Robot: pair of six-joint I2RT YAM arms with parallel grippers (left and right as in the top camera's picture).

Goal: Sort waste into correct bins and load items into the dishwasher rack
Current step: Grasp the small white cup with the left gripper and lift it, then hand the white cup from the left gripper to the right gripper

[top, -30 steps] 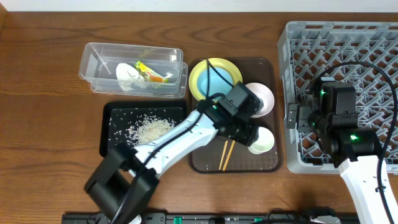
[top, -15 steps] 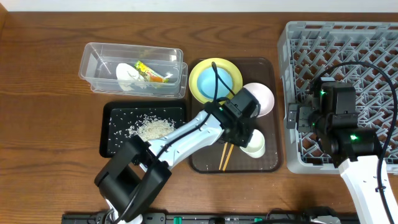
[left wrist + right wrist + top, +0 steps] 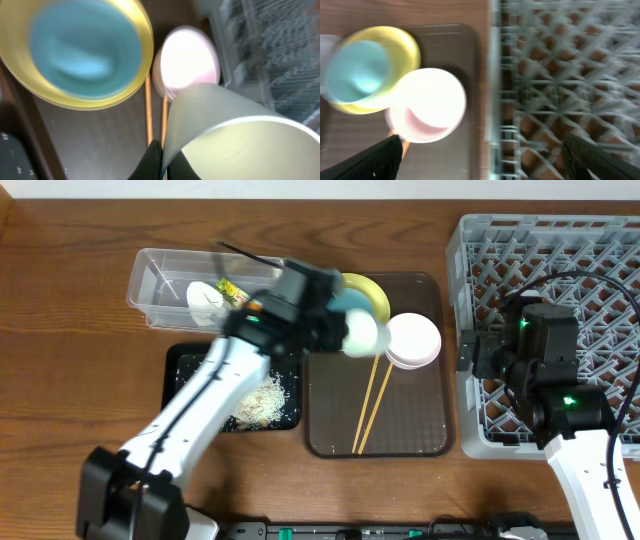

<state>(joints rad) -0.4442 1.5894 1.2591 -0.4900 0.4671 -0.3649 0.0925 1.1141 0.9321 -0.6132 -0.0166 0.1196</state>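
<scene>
Overhead view shows the left claw (image 3: 338, 330) closed around a pale cup (image 3: 361, 332). The cup is over the upper part of the brown tray (image 3: 425, 442), just beside the yellow plate (image 3: 374, 294) and near the pink bowl (image 3: 414, 340). Two chopsticks (image 3: 372, 405) lie on the tray. The right claw (image 3: 482, 142) has its fingers wide apart and grips nothing, at the left edge of the grey rack (image 3: 600, 260). Both wrist views are blurred.

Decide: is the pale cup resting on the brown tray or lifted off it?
Lifted off: the left end effector grips the cup, held above the tray.
</scene>
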